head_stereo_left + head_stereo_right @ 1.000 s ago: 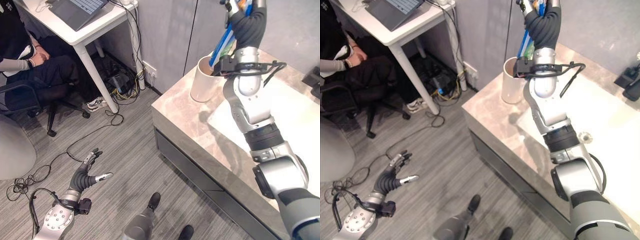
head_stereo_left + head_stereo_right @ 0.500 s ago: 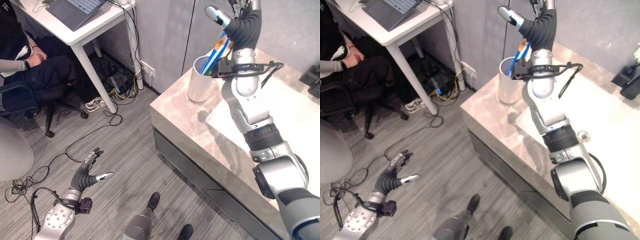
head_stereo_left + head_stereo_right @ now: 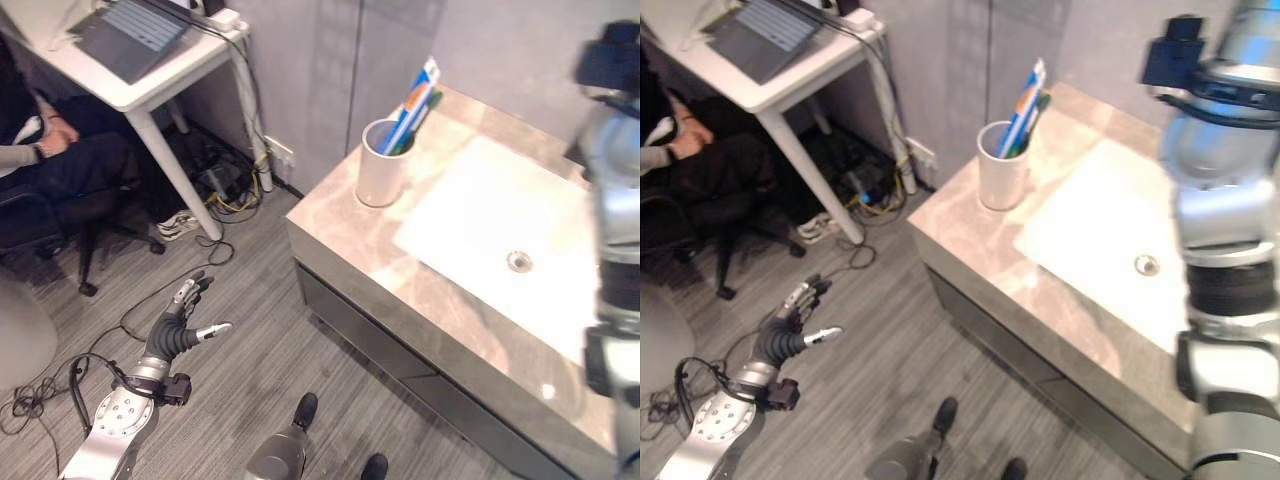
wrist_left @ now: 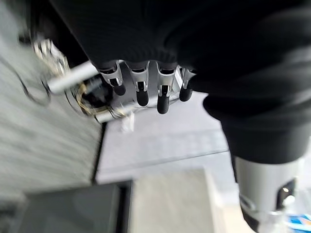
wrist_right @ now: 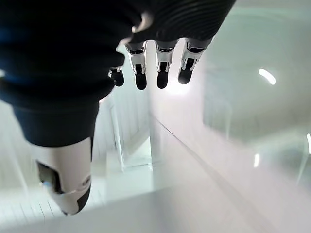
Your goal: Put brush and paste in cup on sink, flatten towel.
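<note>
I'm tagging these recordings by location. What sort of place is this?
Probably a mock bathroom set up in an office or lab: a marble-look counter with a white sink basin and a cup holding a toothbrush and paste, right beside a white desk with a laptop and a seated person.

The lower ends of the brush (image 3: 401,113) and paste (image 3: 418,96) are down inside the cup (image 3: 381,170), so no idea how they sit in there. The person (image 3: 52,160) at the white desk (image 3: 150,75) is chopped off by the frame edge, and the worktop (image 3: 430,300) runs out of frame too.
</note>
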### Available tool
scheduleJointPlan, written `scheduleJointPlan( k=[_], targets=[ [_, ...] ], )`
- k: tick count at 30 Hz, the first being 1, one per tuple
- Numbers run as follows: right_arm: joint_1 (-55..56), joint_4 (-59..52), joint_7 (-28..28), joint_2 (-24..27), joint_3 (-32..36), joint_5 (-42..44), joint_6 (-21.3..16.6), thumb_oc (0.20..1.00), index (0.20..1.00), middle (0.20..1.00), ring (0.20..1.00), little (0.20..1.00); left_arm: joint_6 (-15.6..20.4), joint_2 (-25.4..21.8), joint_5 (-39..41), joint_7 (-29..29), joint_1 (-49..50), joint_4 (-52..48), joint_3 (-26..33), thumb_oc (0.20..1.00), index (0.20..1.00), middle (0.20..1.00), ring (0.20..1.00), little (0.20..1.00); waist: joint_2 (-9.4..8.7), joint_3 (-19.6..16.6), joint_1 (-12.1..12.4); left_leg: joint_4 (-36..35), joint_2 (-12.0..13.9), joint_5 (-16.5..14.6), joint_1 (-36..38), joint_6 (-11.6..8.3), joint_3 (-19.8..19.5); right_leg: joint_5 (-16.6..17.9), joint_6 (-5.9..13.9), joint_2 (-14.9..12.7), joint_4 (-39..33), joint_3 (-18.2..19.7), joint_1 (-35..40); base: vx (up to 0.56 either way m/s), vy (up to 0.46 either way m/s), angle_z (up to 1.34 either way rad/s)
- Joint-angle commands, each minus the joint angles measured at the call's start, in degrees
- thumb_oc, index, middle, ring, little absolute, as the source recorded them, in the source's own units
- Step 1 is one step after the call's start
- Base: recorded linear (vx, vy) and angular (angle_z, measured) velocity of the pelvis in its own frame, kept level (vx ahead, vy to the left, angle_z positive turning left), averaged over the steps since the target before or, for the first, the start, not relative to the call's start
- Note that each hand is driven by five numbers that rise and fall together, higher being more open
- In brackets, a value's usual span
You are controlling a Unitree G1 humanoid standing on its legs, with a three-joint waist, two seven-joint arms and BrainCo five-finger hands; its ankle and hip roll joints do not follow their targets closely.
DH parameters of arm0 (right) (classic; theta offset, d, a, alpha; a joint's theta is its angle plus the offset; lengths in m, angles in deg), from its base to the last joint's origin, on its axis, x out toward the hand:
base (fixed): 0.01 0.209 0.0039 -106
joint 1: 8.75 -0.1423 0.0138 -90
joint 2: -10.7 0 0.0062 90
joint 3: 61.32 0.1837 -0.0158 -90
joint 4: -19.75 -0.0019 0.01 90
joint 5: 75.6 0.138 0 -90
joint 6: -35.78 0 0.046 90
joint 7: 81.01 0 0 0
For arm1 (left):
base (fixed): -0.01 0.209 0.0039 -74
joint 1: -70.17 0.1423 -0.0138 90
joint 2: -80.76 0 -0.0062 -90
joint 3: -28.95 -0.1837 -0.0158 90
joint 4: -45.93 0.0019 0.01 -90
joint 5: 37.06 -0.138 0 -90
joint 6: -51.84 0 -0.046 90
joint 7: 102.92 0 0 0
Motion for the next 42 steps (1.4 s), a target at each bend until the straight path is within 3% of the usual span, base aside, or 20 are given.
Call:
scheduleJointPlan(
  k=[1, 2, 6, 7, 9, 10, 13, 15, 18, 21, 22, 23, 24, 25, 29, 32, 35, 37, 39, 42],
  targets=[
    [14.3, 0.4, -3.7, 2.8, 8.2, -3.0, -0.8, 1.000, 1.000, 1.000, 1.000, 1.000, 3.3, 0.7, 1.1, -2.4, 3.5, -5.0, 3.2, 1.000, 1.000, 1.000, 1.000, 1.000, -0.77, -5.3, -3.6, 0.4, 3.6, -4.0, 2.0, -0.83, 3.1, 5.0, 3.21, -4.0, 0.0, 4.9, -2.8, -0.01, 0.040, -0.18],
    [14.9, 0.2, -3.6, 2.7, 8.7, -3.0, -0.8, 1.000, 1.000, 1.000, 1.000, 1.000, 3.3, 0.4, 1.1, -2.4, 3.5, -5.0, 3.0, 1.000, 1.000, 1.000, 1.000, 1.000, -0.92, -5.4, -3.4, 0.4, 3.6, -4.0, 2.1, -0.83, 3.1, 5.0, 3.22, -4.0, 0.0, 4.9, -2.8, 0.00, 0.038, -0.20],
    [32.6, -1.7, -6.3, 0.4, 24.8, -4.2, -1.8, 1.000, 1.000, 1.000, 1.000, 1.000, 4.2, 0.7, -0.8, -3.1, 6.0, -5.5, 5.7, 1.000, 1.000, 1.000, 1.000, 1.000, -1.33, -5.7, -6.2, 0.4, 3.3, -5.0, 2.7, -0.21, 3.8, 5.5, 3.74, -4.3, 0.0, 5.8, -2.9, 0.02, 0.068, -0.17],
    [38.2, -0.8, -8.3, -3.2, 31.1, -3.6, -2.2, 1.000, 1.000, 1.000, 1.000, 1.000, 4.3, 1.5, -1.5, -3.0, 6.8, -5.4, 7.3, 1.000, 1.000, 1.000, 1.000, 1.000, -0.93, -5.9, -8.0, 0.4, 3.0, -5.4, 3.0, 0.24, 4.0, 6.0, 3.93, -4.6, 0.0, 6.2, -2.9, 0.02, 0.057, -0.23],
    [41.7, -0.8, -9.9, -5.2, 34.7, -4.0, -2.3, 1.000, 1.000, 1.000, 1.000, 1.000, 4.4, 1.0, -1.7, -2.9, 7.0, -5.6, 7.6, 1.000, 1.000, 1.000, 1.000, 1.000, -1.24, -6.1, -8.3, 0.4, 2.7, -5.1, 3.0, 0.52, 4.0, 6.5, 3.97, -4.8, 0.0, 6.2, -2.7, 0.01, 0.087, -0.16],
    [45.9, -0.1, -12.2, -9.8, 38.6, -3.6, -2.4, 1.000, 1.000, 1.000, 1.000, 1.000, 4.4, 1.2, -1.6, -2.5, 7.0, -5.5, 7.7, 1.000, 1.000, 1.000, 1.000, 1.000, -1.20, -6.6, -9.3, 0.4, 2.2, -6.0, 3.6, 0.90, 3.9, 6.4, 4.20, -5.2, 0.0, 6.5, -2.2, 0.03, 0.123, -0.05],
    [50.5, 4.6, -15.9, -16.0, 41.6, -2.1, -1.5, 1.000, 1.000, 1.000, 1.000, 1.000, 4.2, 1.6, -1.9, -2.0, 7.1, -5.6, 7.3, 1.000, 1.000, 1.000, 1.000, 1.000, -0.62, -6.6, -11.3, 0.4, 1.5, -6.2, 4.7, 1.89, 4.4, 7.7, 4.15, -5.8, 0.9, 7.3, -2.0, -0.01, 0.151, -0.04],
    [53.7, 11.4, -16.8, -20.6, 40.1, 1.6, -1.1, 1.000, 1.000, 1.000, 1.000, 1.000, 4.6, 1.5, -1.4, -1.4, 6.4, -5.9, 6.8, 1.000, 1.000, 1.000, 1.000, 1.000, 0.16, -5.7, -13.1, 0.4, 1.0, -6.8, 6.0, 3.12, 4.9, 7.8, 3.88, -6.2, 4.7, 9.2, -3.0, -0.02, 0.165, -0.12],
    [55.6, 18.9, -17.0, -20.1, 39.0, 4.2, -1.0, 1.000, 1.000, 1.000, 1.000, 1.000, 5.4, 0.7, -1.2, -1.5, 5.7, -5.8, 6.3, 1.000, 1.000, 1.000, 1.000, 1.000, 0.50, -4.4, -13.8, 0.4, 0.6, -6.9, 7.2, 3.82, 5.2, 7.8, 3.57, -6.4, 8.7, 11.5, -4.7, -0.02, 0.162, -0.16],
    [57.1, 43.3, -13.7, -20.4, 34.1, 14.7, -1.3, 1.000, 1.000, 1.000, 1.000, 1.000, 6.1, -0.4, -2.1, -1.4, 6.2, -5.2, 5.9, 1.000, 1.000, 1.000, 1.000, 1.000, 1.52, -2.0, -14.3, 0.6, -0.7, -7.5, 9.3, 5.19, 5.3, 8.4, 2.54, -5.7, 15.9, 14.4, -7.6, -0.05, 0.249, -0.12],
    [57.4, 48.4, -11.8, -19.7, 32.1, 16.9, -1.2, 1.000, 1.000, 1.000, 1.000, 1.000, 6.3, -0.1, -2.5, -1.2, 6.4, -5.2, 6.0, 1.000, 1.000, 1.000, 1.000, 1.000, 1.71, -1.4, -14.3, 0.7, -0.8, -7.6, 9.6, 5.38, 5.4, 8.1, 2.26, -4.5, 18.2, 15.5, -8.7, -0.03, 0.159, -0.01],
    [57.7, 55.7, -9.4, -20.1, 30.4, 19.7, -1.2, 1.000, 1.000, 1.000, 1.000, 1.000, 6.2, 0.3, -2.4, -1.7, 6.1, -4.5, 5.9, 1.000, 1.000, 1.000, 1.000, 1.000, 1.96, -0.9, -14.6, 0.6, -0.8, -7.7, 10.1, 5.41, 5.2, 4.9, 1.19, -1.6, 19.3, 16.9, -9.6, 0.00, 0.085, -0.04],
    [57.5, 56.2, -9.3, -19.8, 30.3, 20.0, -1.5, 1.000, 1.000, 1.000, 1.000, 1.000, 6.3, 0.3, -2.4, -1.7, 6.1, -4.4, 5.9, 1.000, 1.000, 1.000, 1.000, 1.000, 1.99, -1.0, -14.6, 0.5, -0.8, -8.0, 10.2, 5.34, 5.2, 4.5, 1.18, -1.5, 19.5, 17.0, -9.6, 0.03, 0.078, -0.13],
    [57.8, 60.9, -6.9, -20.3, 28.7, 22.6, -1.7, 1.000, 1.000, 1.000, 1.000, 1.000, 6.2, 1.0, -2.0, -2.0, 6.1, -3.5, 5.8, 1.000, 1.000, 1.000, 1.000, 1.000, 2.19, -0.7, -14.9, 0.4, -0.9, -8.0, 10.4, 5.38, 5.1, 2.8, 0.34, 1.6, 19.8, 18.1, -11.2, 0.04, 0.110, -0.11],
    [57.1, 80.8, 4.3, -24.2, 23.2, 34.0, 0.9, 1.000, 1.000, 1.000, 1.000, 1.000, 4.9, 4.4, 0.2, -3.7, 4.7, -1.4, 4.9, 0.956, 0.956, 0.956, 0.956, 0.956, 3.23, 0.6, -15.0, 0.5, -2.3, -8.4, 11.2, 5.19, 4.8, 4.0, 0.04, 5.3, 14.4, 17.6, -13.6, 0.05, 0.056, 0.05],
    [56.5, 85.9, 10.3, -25.7, 17.4, 33.0, 4.5, 1.000, 1.000, 1.000, 1.000, 1.000, 4.8, 5.3, 0.3, -4.1, 2.5, -1.1, 4.2, 1.000, 1.000, 1.000, 1.000, 1.000, 3.53, 2.1, -16.2, 1.7, -2.9, -9.1, 12.2, 4.78, 2.8, 8.2, 0.97, 5.6, 10.9, 21.2, -17.3, 0.04, -0.011, 1.02],
    [56.3, 89.9, 12.6, -26.3, 13.9, 29.9, 7.2, 1.000, 1.000, 1.000, 1.000, 1.000, 4.9, 5.4, -0.7, -4.9, 2.3, -1.3, 4.3, 1.000, 1.000, 1.000, 1.000, 1.000, 3.36, 2.8, -16.6, 3.0, -3.5, -9.8, 12.4, 4.47, 1.0, 11.3, 1.52, 4.2, 7.8, 21.4, -18.9, 0.10, -0.060, 0.50],
    [55.4, 91.1, 17.0, -29.4, 5.2, 21.4, 9.8, 1.000, 1.000, 1.000, 1.000, 1.000, 4.8, 6.0, -0.6, -5.8, 1.6, -0.7, 4.0, 1.000, 1.000, 1.000, 1.000, 1.000, 3.31, 3.3, -16.1, 3.4, -3.5, -10.8, 14.0, 3.84, -1.7, 13.4, 2.05, 2.5, 4.6, 21.2, -19.3, 0.10, -0.137, 0.49],
    [54.4, 84.1, 19.0, -31.0, -3.6, 15.1, 8.0, 1.000, 1.000, 1.000, 1.000, 1.000, 5.1, 6.3, 0.0, -5.4, 0.8, 0.6, 3.7, 1.000, 1.000, 1.000, 1.000, 1.000, 2.55, 3.1, -15.7, 3.7, -4.2, -11.3, 14.5, 3.64, -3.3, 13.3, 2.14, 2.0, 5.4, 22.0, -18.5, 0.10, -0.142, 0.90],
    [53.5, 77.5, 21.4, -31.3, -8.9, 11.0, 7.3, 1.000, 1.000, 1.000, 1.000, 1.000, 5.1, 6.6, -0.4, -6.1, 0.7, 0.6, 3.7, 0.900, 0.900, 0.900, 0.900, 0.900, 2.00, 1.5, -15.1, 2.0, -4.1, -11.7, 15.4, 3.75, -3.7, 14.5, 2.29, 2.0, 3.4, 22.0, -16.6, 0.10, -0.101, 0.94]
  ],
)
